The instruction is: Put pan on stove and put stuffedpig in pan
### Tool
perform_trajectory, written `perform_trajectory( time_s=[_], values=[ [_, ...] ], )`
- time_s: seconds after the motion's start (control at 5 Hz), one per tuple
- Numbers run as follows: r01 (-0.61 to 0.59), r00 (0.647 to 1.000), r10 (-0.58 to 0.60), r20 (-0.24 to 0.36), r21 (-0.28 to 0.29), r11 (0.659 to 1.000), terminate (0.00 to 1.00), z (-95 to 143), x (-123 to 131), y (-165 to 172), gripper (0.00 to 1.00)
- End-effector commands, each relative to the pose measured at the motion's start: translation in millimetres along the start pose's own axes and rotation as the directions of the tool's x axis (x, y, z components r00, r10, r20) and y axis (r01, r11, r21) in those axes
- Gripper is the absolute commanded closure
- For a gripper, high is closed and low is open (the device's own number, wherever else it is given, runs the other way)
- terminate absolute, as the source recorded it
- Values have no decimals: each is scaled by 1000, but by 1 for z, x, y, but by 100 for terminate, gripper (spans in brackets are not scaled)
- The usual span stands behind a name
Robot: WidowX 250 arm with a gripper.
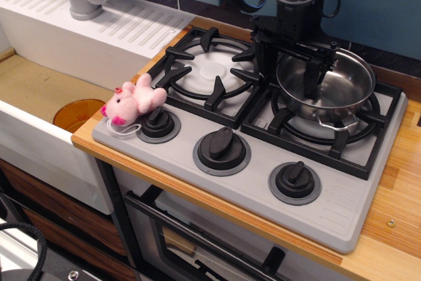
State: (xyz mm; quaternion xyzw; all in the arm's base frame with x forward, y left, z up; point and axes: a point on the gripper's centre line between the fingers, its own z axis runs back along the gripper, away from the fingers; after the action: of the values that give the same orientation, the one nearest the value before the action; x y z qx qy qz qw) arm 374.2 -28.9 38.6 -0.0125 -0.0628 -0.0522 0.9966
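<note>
Grey stove [342, 208]; stuffedpig [133, 100] lies diagonally.

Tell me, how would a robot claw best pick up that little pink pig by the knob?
Probably by its plump middle, from straight above. The stuffedpig lies on its side on the stove, against the leftmost knob, so its soft body is the widest part to pinch; the string loop looks too thin. The gripper is over at the pan now.
</note>
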Motion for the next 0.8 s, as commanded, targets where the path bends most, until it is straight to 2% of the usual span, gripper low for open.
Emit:
perform_trajectory(
  time_s=[0.0,0.6],
  values=[
    [-15,1000,15,17,22,1000,0,1,4,-2,100],
    [-27,999,28,-22,37,999,0,28,-2,-12,100]
  ],
)
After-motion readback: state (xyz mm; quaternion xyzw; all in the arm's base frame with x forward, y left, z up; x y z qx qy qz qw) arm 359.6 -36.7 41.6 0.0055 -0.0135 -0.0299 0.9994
